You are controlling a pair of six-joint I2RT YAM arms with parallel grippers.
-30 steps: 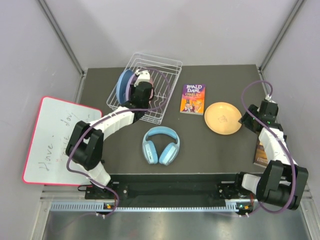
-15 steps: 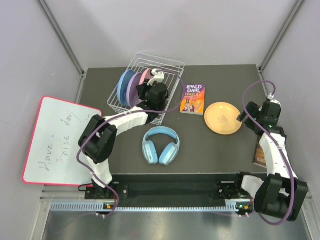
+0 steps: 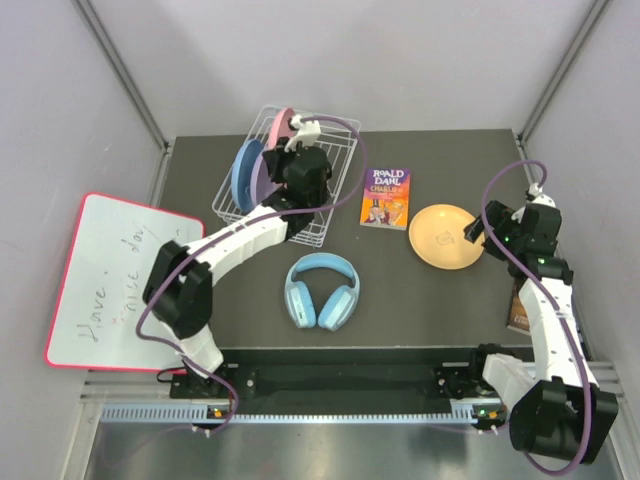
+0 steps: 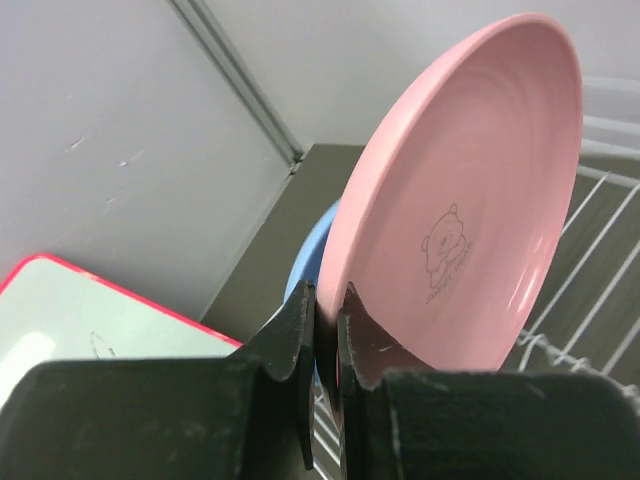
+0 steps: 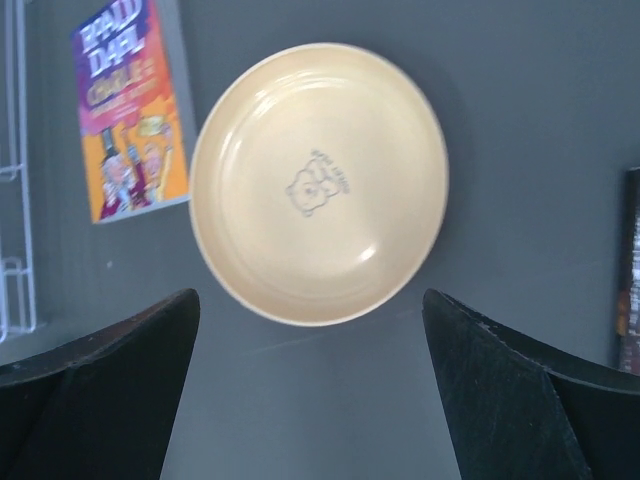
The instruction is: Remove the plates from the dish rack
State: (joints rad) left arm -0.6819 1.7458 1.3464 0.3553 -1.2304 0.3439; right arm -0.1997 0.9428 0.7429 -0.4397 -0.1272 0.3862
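Note:
My left gripper [image 3: 288,148] is shut on the lower rim of the pink plate [image 3: 281,124] and holds it on edge above the white wire dish rack [image 3: 342,140]. In the left wrist view the jaws [image 4: 327,320] pinch the pink plate [image 4: 470,180], with the light blue plate [image 4: 308,268] behind it. The light blue plate [image 3: 243,172] and the lilac plate [image 3: 263,176] stand upright in the rack's left part. The orange-yellow plate [image 3: 445,236] lies flat on the table. My right gripper [image 3: 480,236] is open and empty above its right edge [image 5: 310,298]; the plate [image 5: 320,180] lies beyond the fingertips.
Light-blue headphones [image 3: 322,290] lie at the table's middle front. A Roald Dahl book [image 3: 387,197] lies between rack and orange-yellow plate. A red-edged whiteboard [image 3: 115,280] lies at the left. A dark book [image 3: 520,305] lies at the right edge.
My left gripper has lifted the pink plate up out of the rack's dividers. My right arm has moved a little further over the orange-yellow plate and risen.

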